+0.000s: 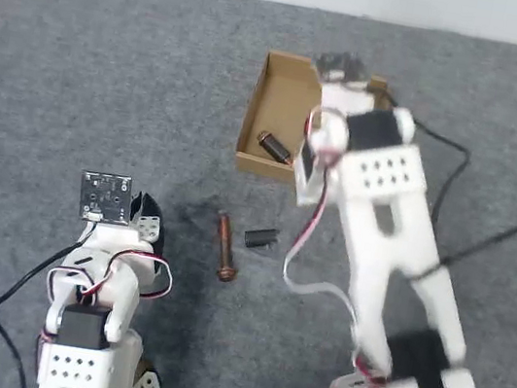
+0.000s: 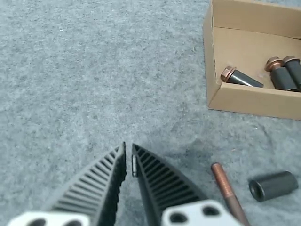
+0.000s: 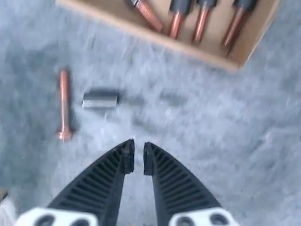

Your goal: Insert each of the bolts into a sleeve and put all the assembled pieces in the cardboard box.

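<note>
Bolt and sleeve lay side by side, not touching, near the cardboard box. My left gripper and right gripper were nearly closed, holding nothing. One bump could have rolled them away.

Loose copper bolt and dark sleeve lie flat, just apart, near open cardboard box; assembled pieces inside.
</note>
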